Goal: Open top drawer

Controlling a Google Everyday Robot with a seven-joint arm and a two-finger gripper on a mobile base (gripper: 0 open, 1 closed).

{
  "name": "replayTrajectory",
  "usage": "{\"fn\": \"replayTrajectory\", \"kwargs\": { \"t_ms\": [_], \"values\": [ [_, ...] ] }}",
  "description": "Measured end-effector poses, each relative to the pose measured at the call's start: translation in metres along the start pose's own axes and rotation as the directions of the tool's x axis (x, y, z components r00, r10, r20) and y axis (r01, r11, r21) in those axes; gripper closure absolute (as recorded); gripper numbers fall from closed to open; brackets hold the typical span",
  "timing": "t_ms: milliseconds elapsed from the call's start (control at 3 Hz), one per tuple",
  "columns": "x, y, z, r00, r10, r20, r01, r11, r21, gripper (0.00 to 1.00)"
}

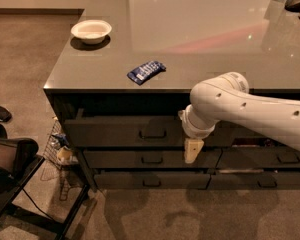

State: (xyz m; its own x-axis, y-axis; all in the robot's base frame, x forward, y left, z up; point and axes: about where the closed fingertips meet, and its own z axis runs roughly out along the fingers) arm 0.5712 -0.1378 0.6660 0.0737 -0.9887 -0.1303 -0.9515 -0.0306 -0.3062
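Note:
The top drawer [115,132] is a wide dark-grey front under the counter's edge, with a small rectangular handle [153,133] at its centre. A dark gap shows above it at the left end. My white arm reaches in from the right. My gripper [192,150] hangs in front of the drawer stack, just right of the handle and a little below it, over the seam between the top drawer and the one beneath. Only one cream-coloured finger [192,152] shows, pointing down.
Two shallower dark drawers [151,159] lie below, and another stack [270,159] lies to the right. On the grey countertop [200,39] are a white bowl [91,30] and a blue packet [146,71]. A wire basket [59,149] and a dark frame [20,184] stand at the left.

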Motion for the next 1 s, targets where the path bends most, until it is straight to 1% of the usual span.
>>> {"fn": "replayTrajectory", "kwargs": {
  "t_ms": [333, 667, 1000],
  "values": [
    [0.003, 0.001, 0.025, 1.0, 0.006, -0.015, -0.007, 0.9987, -0.051, 0.23],
    [0.008, 0.014, 0.043, 0.999, 0.041, -0.02, -0.043, 0.9946, -0.094, 0.47],
    [0.008, 0.024, 0.042, 0.997, 0.071, -0.016, -0.073, 0.992, -0.103, 0.7]
  ]
}}
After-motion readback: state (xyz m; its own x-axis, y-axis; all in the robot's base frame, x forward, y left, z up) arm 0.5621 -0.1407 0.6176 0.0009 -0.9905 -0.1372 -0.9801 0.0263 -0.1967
